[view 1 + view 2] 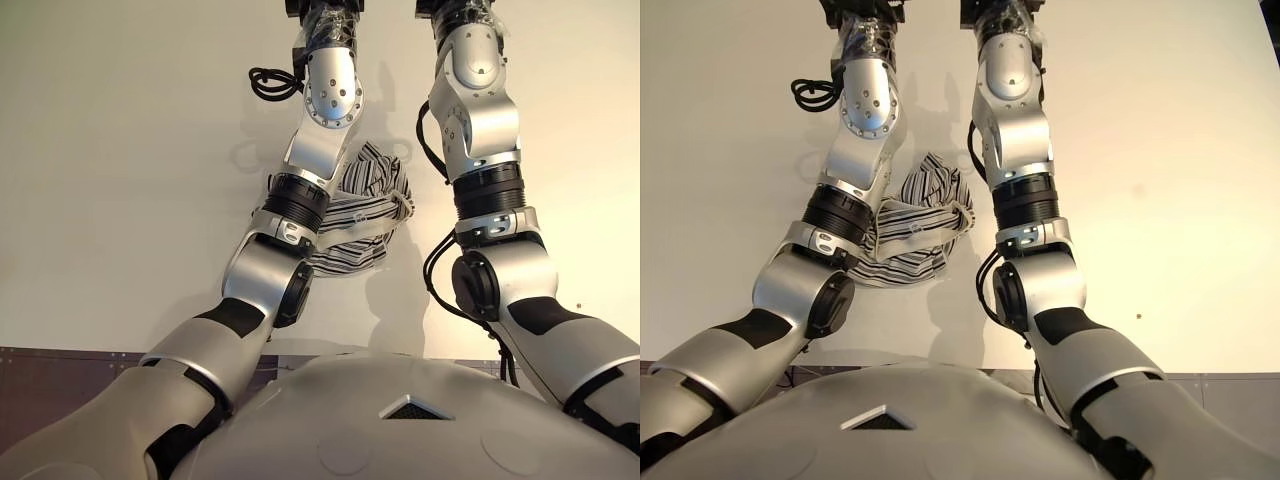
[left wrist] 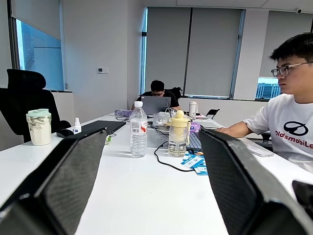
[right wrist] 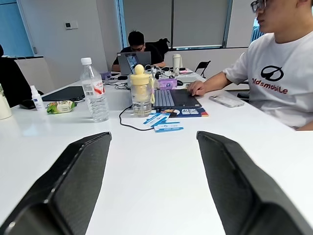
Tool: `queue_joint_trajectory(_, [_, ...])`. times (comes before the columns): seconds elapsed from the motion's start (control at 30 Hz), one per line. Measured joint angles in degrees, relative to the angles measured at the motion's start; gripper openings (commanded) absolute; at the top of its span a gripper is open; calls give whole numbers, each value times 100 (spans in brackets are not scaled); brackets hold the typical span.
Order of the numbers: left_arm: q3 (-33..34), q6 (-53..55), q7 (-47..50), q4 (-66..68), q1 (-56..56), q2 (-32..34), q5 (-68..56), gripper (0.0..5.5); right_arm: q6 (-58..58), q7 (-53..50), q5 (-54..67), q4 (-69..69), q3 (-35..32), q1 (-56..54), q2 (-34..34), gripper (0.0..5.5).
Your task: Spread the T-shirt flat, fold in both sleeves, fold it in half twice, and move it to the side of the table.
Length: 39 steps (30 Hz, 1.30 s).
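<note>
A black-and-white striped T-shirt (image 1: 360, 215) lies bunched in a heap on the white table (image 1: 120, 200), between my two forearms and partly hidden under the left one. Both arms stretch forward past the heap. In the left wrist view my left gripper (image 2: 152, 134) is open, with bare tabletop between its dark fingers (image 2: 73, 181). My right gripper (image 3: 154, 137) is likewise open and holds nothing, its fingers (image 3: 73, 186) well above the table.
Beyond the grippers stand a water bottle (image 2: 138, 129), a yellow-lidded bottle (image 2: 177, 134) and a patterned cup (image 2: 38, 126), with a black cable (image 3: 132, 122), cards (image 3: 164, 122) and a keyboard (image 3: 168, 98). A person in a white shirt (image 3: 279, 83) sits there. The table's near edge (image 1: 60, 346) runs by my body.
</note>
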Motion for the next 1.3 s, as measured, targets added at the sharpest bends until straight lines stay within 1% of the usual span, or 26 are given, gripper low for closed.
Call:
queue_joint_trajectory(0.63, [3,143,1,-297,1,0,19,347,28,127,-5,-152,23,22,90,322])
queue_joint_trajectory(0.8, [68,110,4,-123,0,0,-7,347,-58,169,-3,194,8,-3,89,322])
queue_joint_trajectory(0.97, [344,265,-1,204,-17,3,-276,347,-311,209,-19,655,-7,-186,61,322])
queue_joint_trajectory(1.03, [347,542,-6,-136,-8,6,-317,347,-548,-5,-192,569,85,-146,128,322])
queue_joint_trajectory(1.1, [361,985,16,-539,3,8,-302,347,-581,-144,-360,206,229,46,188,322])
queue_joint_trajectory(1.17, [387,1739,122,-1190,201,7,-276,347,-377,-224,-509,-390,382,463,234,322])
queue_joint_trajectory(1.23, [244,2376,15,-2045,814,-43,-307,347,30,-266,-614,-1111,497,960,268,322])
queue_joint_trajectory(1.3, [-65,2841,-199,-2745,1615,-317,-365,347,420,-166,-688,-1846,730,1471,309,322])
